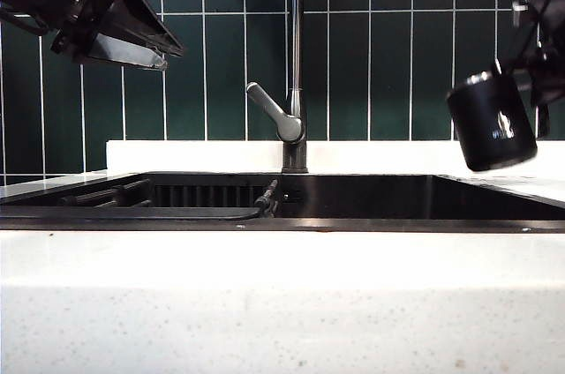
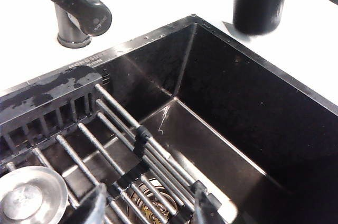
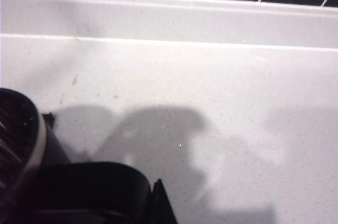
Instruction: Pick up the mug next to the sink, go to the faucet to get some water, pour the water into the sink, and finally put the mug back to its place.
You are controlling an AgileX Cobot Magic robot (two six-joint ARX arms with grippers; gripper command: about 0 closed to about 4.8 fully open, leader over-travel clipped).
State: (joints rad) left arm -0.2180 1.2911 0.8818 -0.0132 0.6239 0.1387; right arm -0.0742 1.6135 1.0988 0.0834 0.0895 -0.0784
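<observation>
the mug [image 1: 492, 122] is up in the air, tilted a little, hanging over the white countertop [image 1: 282, 286] to the right of the sink [image 1: 424, 193], its base clear of the surface. from the left wrist view the mug [image 2: 260, 1] shows just beyond the sink's far corner, a shadow under it on the counter.

so where are we? judging by this, the pick-up is done: the mug is lifted off its spot. only putting it back looks to be ahead: it is not under the faucet [image 1: 296, 65], which stands well away at the back edge of the sink near the middle, grey lever [image 1: 275, 112] angled out to the side. no water running that i can see, and the mug not put back.

the right gripper [image 1: 540, 56] sits right at the mug, on the side away from the sink, clamped narrow on it, by the handle side as far as i can tell; the exact grip is hidden in dark shapes. its wrist view shows mostly bare counter, a slice of the mug [image 3: 21, 145] at the edge.

the left gripper [image 1: 132, 34] is high above the sink's other end, well apart from the mug, jaws part open and holding nothing, looking down on the rack [image 2: 121, 150] in the basin.

next up, i'd say: set the mug down on the counter right of the sink and let go.
</observation>
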